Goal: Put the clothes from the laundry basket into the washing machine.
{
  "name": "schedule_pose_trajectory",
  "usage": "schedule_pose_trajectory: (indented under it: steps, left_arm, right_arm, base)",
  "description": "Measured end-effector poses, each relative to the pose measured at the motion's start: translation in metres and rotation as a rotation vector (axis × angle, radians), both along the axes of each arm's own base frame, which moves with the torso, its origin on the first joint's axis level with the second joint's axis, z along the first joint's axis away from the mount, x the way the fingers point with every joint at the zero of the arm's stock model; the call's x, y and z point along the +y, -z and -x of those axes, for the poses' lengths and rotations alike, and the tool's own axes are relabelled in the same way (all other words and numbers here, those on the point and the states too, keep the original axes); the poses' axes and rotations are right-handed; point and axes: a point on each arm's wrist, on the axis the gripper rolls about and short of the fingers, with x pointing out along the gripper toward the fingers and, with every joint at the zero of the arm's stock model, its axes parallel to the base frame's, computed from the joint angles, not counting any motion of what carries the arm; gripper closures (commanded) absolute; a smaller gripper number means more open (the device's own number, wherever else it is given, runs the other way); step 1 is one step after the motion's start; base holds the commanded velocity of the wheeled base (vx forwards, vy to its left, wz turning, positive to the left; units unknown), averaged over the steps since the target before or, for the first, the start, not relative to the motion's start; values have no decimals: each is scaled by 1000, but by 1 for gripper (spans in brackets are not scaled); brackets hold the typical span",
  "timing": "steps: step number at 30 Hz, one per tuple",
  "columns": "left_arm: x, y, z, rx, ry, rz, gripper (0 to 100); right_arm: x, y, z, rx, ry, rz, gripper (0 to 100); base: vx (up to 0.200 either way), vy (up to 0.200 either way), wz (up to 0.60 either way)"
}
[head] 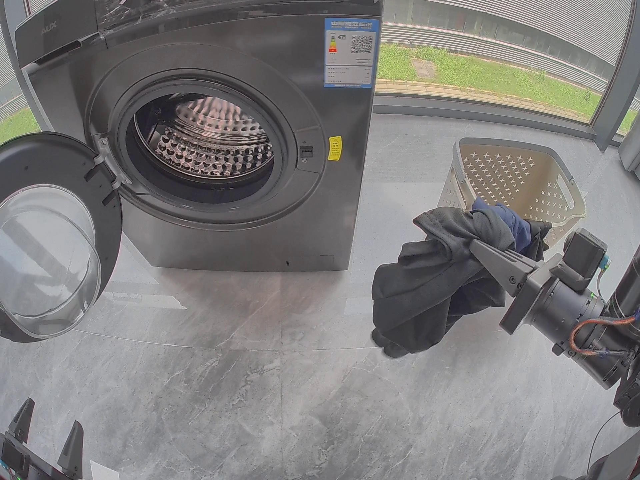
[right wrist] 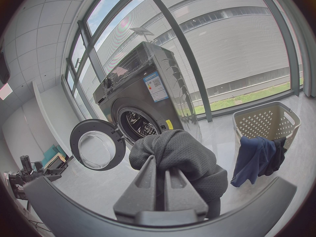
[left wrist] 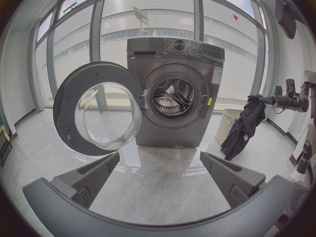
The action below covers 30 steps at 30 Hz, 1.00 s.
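Door (head: 50, 235) of the washing machine (head: 333, 201) stood wide open at the left, near the left gripper (head: 51, 416), whose fingers were apart and empty. Right of the machine, the right gripper (head: 481, 249) was clamped on a dark grey garment (head: 420, 288) hanging just beside the laundry basket (head: 520, 168), where a blue garment (head: 513, 225) lay over the rim.

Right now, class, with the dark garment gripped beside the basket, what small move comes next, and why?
Probably swing the right gripper toward the drum: it is shut on the dark garment, which hangs outside the laundry basket, and the door stands open.
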Motion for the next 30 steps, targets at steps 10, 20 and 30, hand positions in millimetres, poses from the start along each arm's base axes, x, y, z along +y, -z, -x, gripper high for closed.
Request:
schedule_pose_trajectory:
  steps: [10, 20, 30]
  left_arm:
    - [0, 0, 0, -1, 0, 0, 0]
    - [0, 0, 0, 0, 0, 0, 0]
    - [0, 0, 0, 0, 0, 0, 0]
  right_arm:
    - [0, 0, 0, 0, 0, 0, 100]
    - [-1, 0, 1, -1, 2, 0, 100]
    - [-1, 0, 1, -1, 1, -1, 100]
  base:
    - [0, 60, 0]
    - [-60, 60, 0]
    - [0, 60, 0]
